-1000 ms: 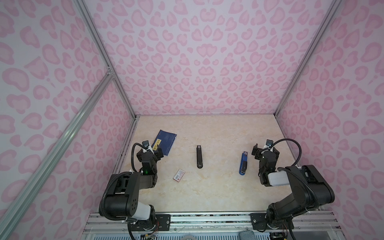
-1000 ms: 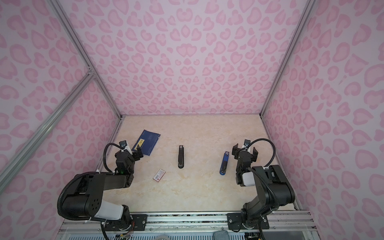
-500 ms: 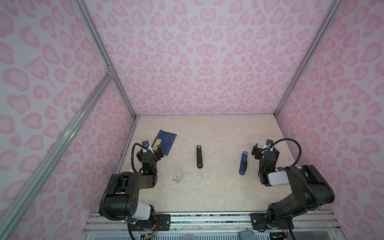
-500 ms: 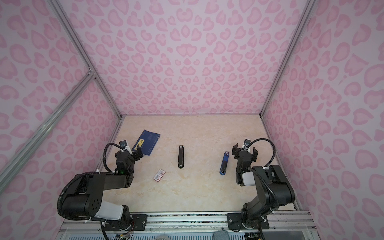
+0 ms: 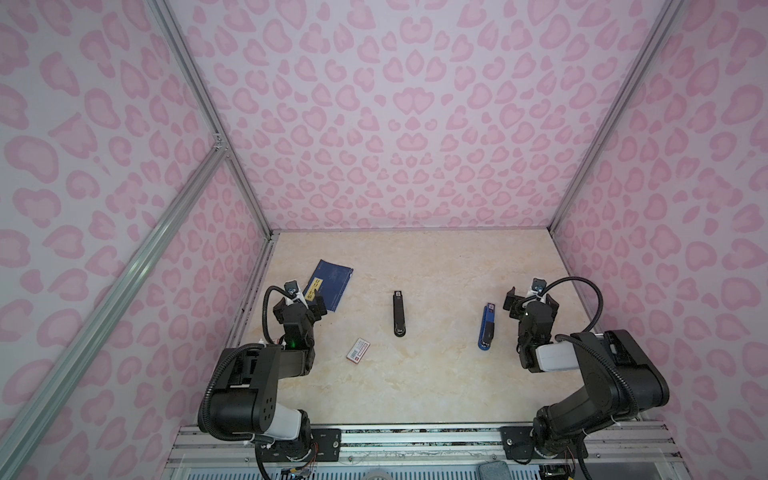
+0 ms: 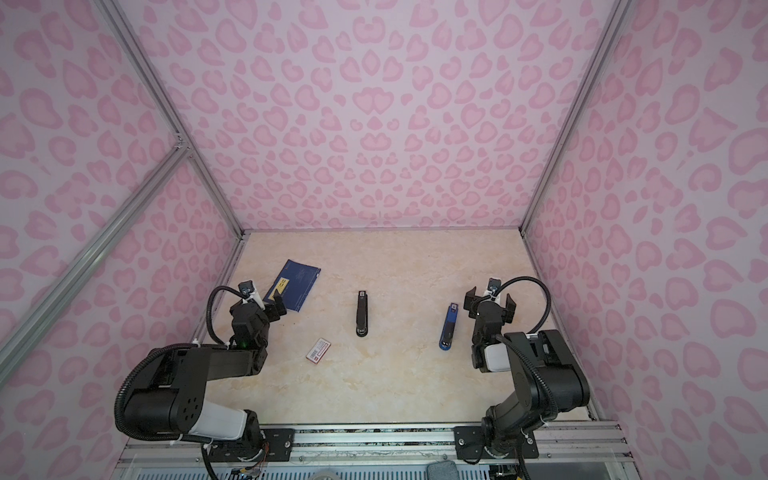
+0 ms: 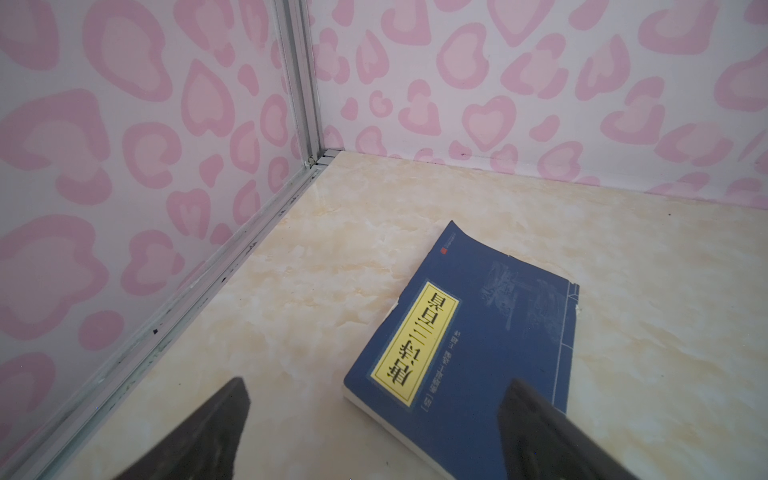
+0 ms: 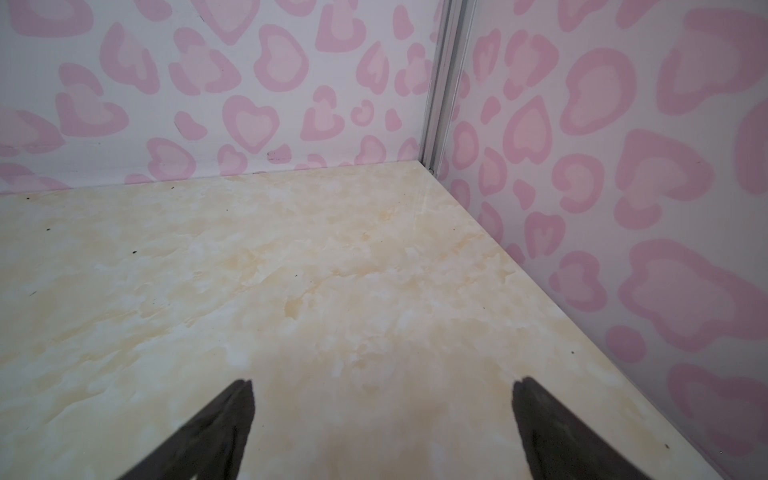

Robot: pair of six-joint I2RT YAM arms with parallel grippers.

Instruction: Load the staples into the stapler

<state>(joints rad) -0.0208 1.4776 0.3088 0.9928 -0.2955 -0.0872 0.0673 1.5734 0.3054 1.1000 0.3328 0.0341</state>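
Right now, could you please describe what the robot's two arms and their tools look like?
The left arm and right arm are black, with rounded joint housings and one white link each. A black ribbed cable loops to each wrist. The left tool and right tool are black, each with two tapered fingers.

Booth closed on three sides: white panels printed with pink heart-shaped blotches at 12, 9 and 3 o'clock. Silvery aluminium corner posts rise from the far corners, 11 and 1 o'clock. A slanted aluminium brace crosses the 9 o'clock wall. The floor is a glossy cream marble-patterned tabletop with a few dark specks. A ribbed metal rail runs along 6 o'clock. Light even, shadows faint
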